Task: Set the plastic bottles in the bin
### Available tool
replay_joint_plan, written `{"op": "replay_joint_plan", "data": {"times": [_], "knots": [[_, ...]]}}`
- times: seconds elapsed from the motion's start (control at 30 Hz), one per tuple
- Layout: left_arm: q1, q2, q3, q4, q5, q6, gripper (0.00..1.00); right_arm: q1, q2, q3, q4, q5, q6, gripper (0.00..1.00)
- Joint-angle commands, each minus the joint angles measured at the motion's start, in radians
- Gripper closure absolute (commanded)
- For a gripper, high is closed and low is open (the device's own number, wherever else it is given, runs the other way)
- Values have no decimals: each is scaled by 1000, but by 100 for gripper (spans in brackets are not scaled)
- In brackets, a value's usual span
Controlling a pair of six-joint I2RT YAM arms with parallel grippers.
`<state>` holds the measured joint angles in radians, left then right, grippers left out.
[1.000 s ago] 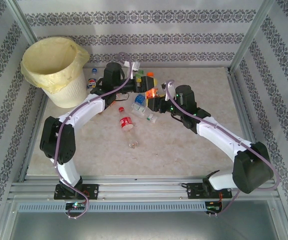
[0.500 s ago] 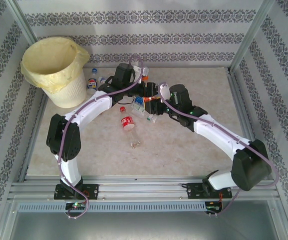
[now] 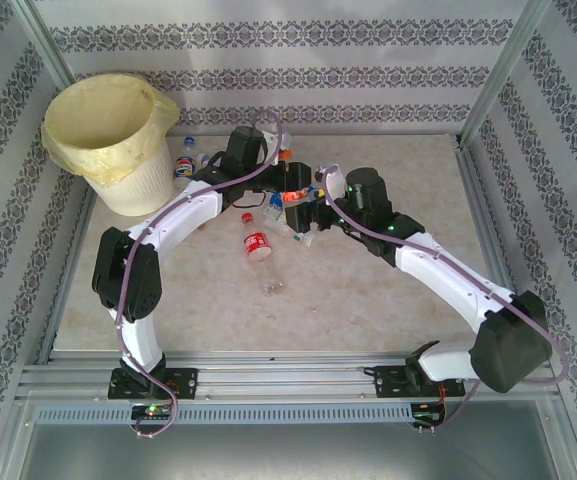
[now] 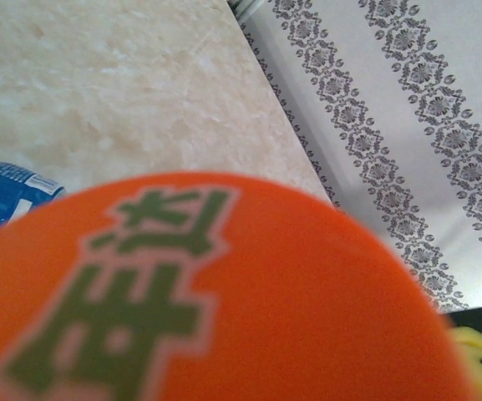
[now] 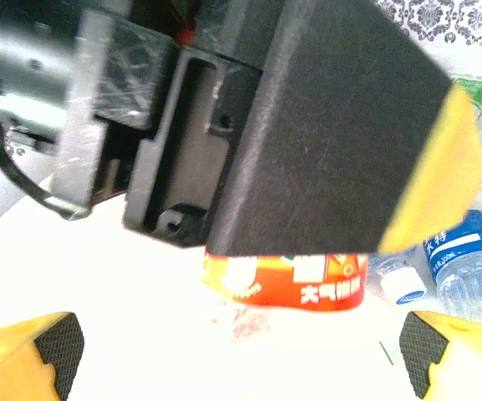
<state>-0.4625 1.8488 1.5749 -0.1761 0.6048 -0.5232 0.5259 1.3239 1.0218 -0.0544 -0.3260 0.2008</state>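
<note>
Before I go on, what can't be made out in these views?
Left wrist: the orange-labelled bottle, blurred and close, hides most of the fingers of the left gripper.
Right wrist: the left gripper covers that bottle's top; cap unseen.
Top external: left arm and right arm overlap the bottle cluster; count unclear.

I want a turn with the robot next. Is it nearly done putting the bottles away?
Not nearly. Done: I can't see any bottle in the bin yet. In hand: the left pincer grips an orange bottle, and the right pincer is open beside it. Left: a red bottle, a blue bottle by the bin and more lie on the table.
</note>
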Motion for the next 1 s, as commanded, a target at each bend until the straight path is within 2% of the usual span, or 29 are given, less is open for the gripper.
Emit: {"op": "replay_joint_plan", "data": {"times": [0.0, 0.27, 0.5, 0.67, 0.83, 0.97], "knots": [[21, -18, -19, 37, -27, -34, 44, -3, -48, -29, 22, 23, -24, 2], [59, -45, -32, 43, -71, -46, 44, -7, -140, -84, 77, 162, 7, 2], [98, -97, 1, -34, -164, 21, 44, -25, -220, -159, 122, 341, 47, 2], [135, -143, 58, -125, -298, 92, 44, -51, -232, -182, 108, 379, 79, 2], [174, -156, 183, -271, -443, 162, 44, -56, -207, -170, 94, 387, 87, 2], [199, -181, 262, -317, -561, 219, 44, -56, -188, -161, 101, 392, 98, 2]]}}
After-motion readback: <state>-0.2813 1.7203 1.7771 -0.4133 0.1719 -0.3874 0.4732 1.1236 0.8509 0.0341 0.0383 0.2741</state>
